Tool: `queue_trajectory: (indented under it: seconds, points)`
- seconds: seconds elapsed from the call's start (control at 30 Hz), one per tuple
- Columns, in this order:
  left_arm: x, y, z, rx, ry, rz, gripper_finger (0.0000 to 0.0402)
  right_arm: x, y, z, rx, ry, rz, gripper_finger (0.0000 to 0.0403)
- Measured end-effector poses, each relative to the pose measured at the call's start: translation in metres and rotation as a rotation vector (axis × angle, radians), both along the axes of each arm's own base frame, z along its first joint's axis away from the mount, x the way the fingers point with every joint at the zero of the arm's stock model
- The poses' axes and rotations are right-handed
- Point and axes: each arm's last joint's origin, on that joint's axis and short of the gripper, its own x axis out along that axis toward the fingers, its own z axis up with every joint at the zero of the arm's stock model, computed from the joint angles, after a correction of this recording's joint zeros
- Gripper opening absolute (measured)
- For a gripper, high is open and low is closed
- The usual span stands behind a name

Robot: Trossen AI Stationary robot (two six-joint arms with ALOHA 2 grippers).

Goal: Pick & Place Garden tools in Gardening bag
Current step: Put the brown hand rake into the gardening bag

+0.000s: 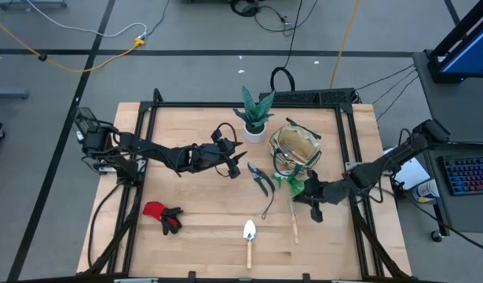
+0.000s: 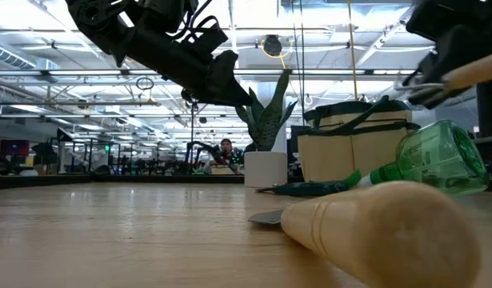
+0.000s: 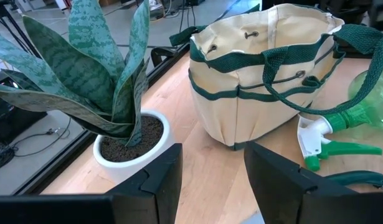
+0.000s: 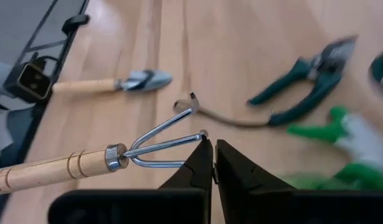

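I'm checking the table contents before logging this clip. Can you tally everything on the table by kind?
Trowel: 1
Hand rake: 1
Pruning shears: 1
Green spray bottle: 1
Red-and-black gloves: 1 pair
Gardening bag: 1
Potted plant: 1
Total: 7

Wooden table (image 1: pixel 202 236) carries bag (image 1: pixel 298 146), gloves (image 1: pixel 162 215), trowel (image 1: pixel 249 240), shears (image 1: pixel 261 178).
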Motion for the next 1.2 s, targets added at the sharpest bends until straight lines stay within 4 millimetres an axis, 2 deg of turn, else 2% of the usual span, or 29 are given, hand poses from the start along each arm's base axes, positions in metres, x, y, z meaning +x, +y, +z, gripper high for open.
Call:
queue_trajectory:
  seconds: [0.43,0.8,1.2]
  points:
    - [0.0,0.0,0.0,-0.001,0.0,0.0,0.0177,0.02,-0.025,0.017,-0.23,-0.202,0.053,0.0]
    - [0.0,0.0,0.0,-0.001,0.0,0.0,0.0177,0.03,-0.053,0.027,-0.366,-0.267,0.04,0.0]
    - [0.0,0.0,0.0,-0.001,0.0,0.0,0.0177,0.041,-0.078,0.066,-0.529,-0.29,-0.006,0.0]
